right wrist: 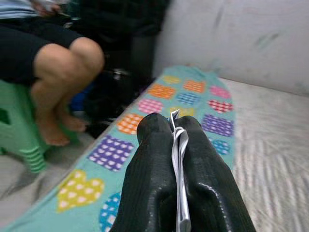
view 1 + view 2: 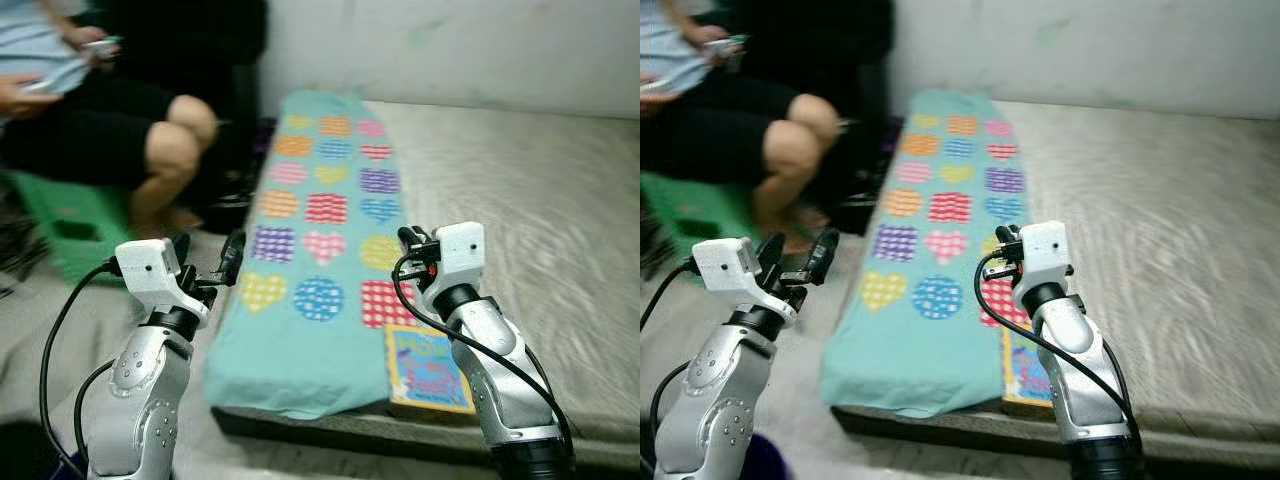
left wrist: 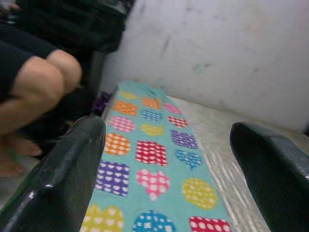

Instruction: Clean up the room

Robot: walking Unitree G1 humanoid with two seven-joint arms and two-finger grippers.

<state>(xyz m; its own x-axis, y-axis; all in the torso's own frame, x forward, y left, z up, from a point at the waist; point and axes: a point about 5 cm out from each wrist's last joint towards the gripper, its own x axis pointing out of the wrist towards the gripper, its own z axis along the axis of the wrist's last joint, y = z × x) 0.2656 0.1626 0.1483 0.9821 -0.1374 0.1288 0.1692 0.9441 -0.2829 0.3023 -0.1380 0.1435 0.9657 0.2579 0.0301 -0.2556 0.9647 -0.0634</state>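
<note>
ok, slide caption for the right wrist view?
Right claw shut on a thin white strip above the heart-patterned teal blanket.

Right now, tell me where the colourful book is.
The colourful book lies on the mattress at its near edge, beside the teal patterned blanket, partly hidden behind the right arm.

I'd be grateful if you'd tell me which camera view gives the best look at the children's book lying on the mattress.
The left eye view: the book lies at the mattress's near edge beside the teal blanket, with most of its cover showing past the right arm. In the right eye view that arm hides most of it.
</note>
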